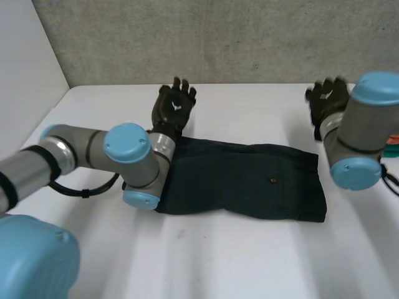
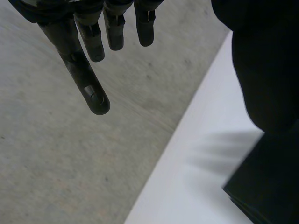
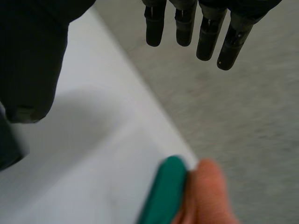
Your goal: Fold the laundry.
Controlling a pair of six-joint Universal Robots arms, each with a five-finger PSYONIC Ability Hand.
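A dark navy garment (image 1: 249,180) lies folded into a flat rectangle across the middle of the white table (image 1: 249,255); a small button shows on its top layer. My left hand (image 1: 176,106) is lifted above the garment's far left corner, fingers spread and straight, holding nothing. In the left wrist view the fingers (image 2: 88,88) point out over the table's far edge, and a corner of the garment (image 2: 266,191) lies below the thumb. My right hand (image 1: 327,99) hovers beyond the garment's far right corner, open and empty, its fingers (image 3: 187,28) straight.
A grey wall (image 1: 218,37) runs along the table's far edge. At the table's right edge sit a green item (image 3: 163,196) and an orange item (image 3: 205,196), also seen as green and orange items (image 1: 391,148) past my right arm. Bare table lies in front of the garment.
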